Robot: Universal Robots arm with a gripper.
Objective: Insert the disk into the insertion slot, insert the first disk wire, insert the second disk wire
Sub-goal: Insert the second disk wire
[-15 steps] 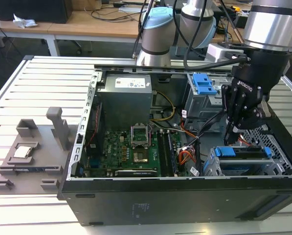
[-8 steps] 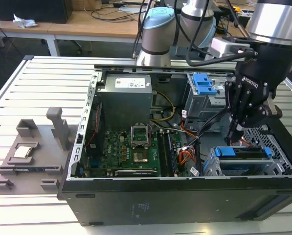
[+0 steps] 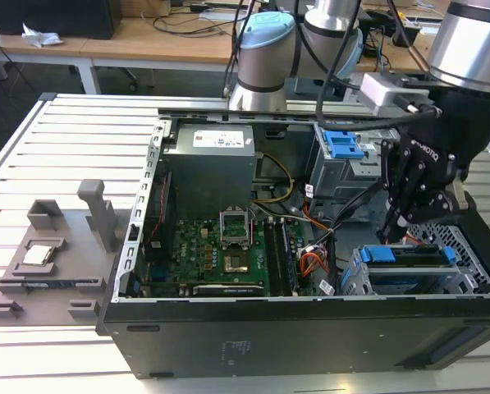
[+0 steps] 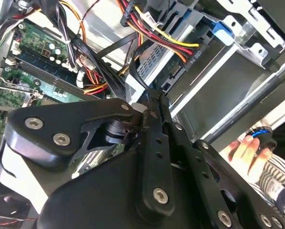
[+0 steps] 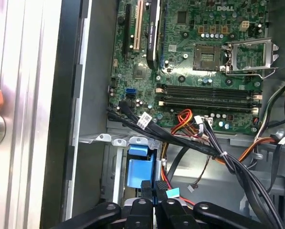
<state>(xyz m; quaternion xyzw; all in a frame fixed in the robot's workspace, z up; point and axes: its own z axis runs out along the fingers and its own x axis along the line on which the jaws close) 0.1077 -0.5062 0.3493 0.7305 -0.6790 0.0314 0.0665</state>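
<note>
Behind the work stand wooden desks; nearer, a pale slatted table (image 3: 48, 156) carries an open black computer case (image 3: 310, 336), lying on its side with its green circuit board (image 3: 228, 254) bared. At the exterior view's right, near the front wall, sits the low grey cage, the insertion slot (image 3: 392, 283), with the disk (image 3: 413, 256) already lying in it, blue frame uppermost. Directly over its back edge hangs the pincer (image 3: 398, 232), fingers drawn narrow and nearly together; whether they pinch a plug I cannot tell. In the first wrist view a thin red wire (image 5: 167, 183) runs beside the blue frame, close to the fingertips.

Such a wire is likely light and limp, so it is best taken by its stiff little plug. A disk is heavy and rigid, better taken by its frame.
</note>
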